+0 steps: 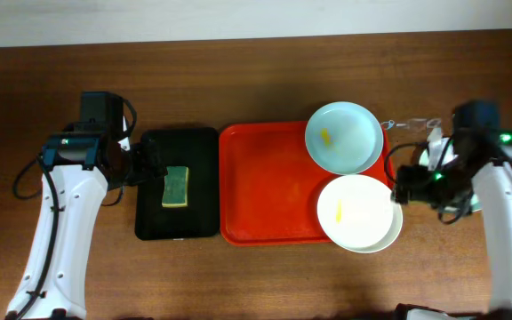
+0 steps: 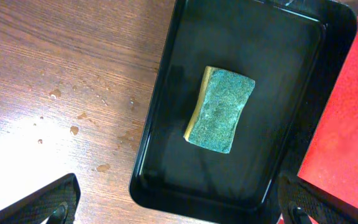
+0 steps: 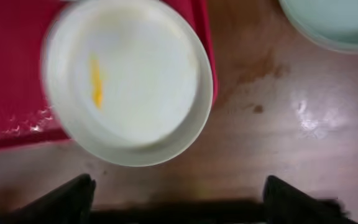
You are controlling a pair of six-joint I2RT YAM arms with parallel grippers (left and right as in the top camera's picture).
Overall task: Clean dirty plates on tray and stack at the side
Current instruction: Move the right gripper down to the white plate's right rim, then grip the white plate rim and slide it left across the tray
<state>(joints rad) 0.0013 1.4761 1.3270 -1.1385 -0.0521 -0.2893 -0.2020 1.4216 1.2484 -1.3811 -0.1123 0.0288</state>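
Notably: white plate (image 1: 359,213) overhangs tray (image 1: 265,187), right rim

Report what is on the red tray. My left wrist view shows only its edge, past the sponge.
Observer: Two dirty plates sit at its right end, a mint plate on the far side and a white plate on the near side. Each has a yellow smear.
Operator: Describe how the white one sits.
Observer: It overhangs the red tray at the near right corner.
Operator: Give me the right gripper.
Observer: The right gripper is open and holds nothing, close to the white plate's overhanging rim.
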